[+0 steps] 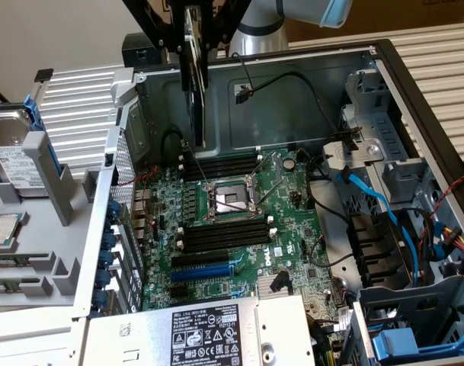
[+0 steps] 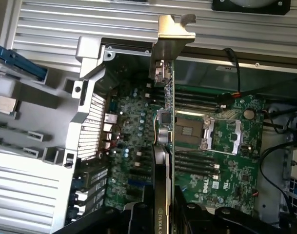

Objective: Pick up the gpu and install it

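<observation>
In the exterior view, your gripper is clamped on the gpu. The card hangs edge-on above the motherboard, apparently not touching it, inside the open case. I'd judge the card light and stiff but fragile, so hold it by the board edges and cooler, never by small components. The top of this view shows where the fingers meet the card. In the wrist view, you look along the card's thin edge to its bracket. The cooler face and connector edge are hidden.
</observation>
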Available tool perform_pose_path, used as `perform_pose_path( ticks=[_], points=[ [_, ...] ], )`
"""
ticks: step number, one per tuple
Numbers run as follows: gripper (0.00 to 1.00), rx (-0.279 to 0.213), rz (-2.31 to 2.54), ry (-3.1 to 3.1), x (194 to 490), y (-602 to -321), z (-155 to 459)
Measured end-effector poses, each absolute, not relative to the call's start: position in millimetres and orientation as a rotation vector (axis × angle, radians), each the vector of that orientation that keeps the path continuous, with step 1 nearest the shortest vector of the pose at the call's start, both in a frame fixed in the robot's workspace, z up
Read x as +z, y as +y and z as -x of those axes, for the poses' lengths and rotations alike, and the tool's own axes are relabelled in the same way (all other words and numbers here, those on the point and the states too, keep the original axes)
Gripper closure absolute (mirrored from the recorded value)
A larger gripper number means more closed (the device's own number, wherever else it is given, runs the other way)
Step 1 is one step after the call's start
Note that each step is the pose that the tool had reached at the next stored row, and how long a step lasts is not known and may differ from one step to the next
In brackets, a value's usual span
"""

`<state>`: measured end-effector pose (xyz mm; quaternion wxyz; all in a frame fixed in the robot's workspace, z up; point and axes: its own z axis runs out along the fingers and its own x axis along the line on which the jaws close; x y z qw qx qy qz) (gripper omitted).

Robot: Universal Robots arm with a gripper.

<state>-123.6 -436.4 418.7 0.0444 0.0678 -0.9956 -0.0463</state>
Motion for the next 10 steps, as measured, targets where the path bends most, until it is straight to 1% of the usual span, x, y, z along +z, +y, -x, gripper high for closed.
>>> perform_pose_path(
  ticks=[10],
  points=[
    [0.73, -0.138, -0.31, -3.037, 418.7, -436.5, 114.0]
  ],
)
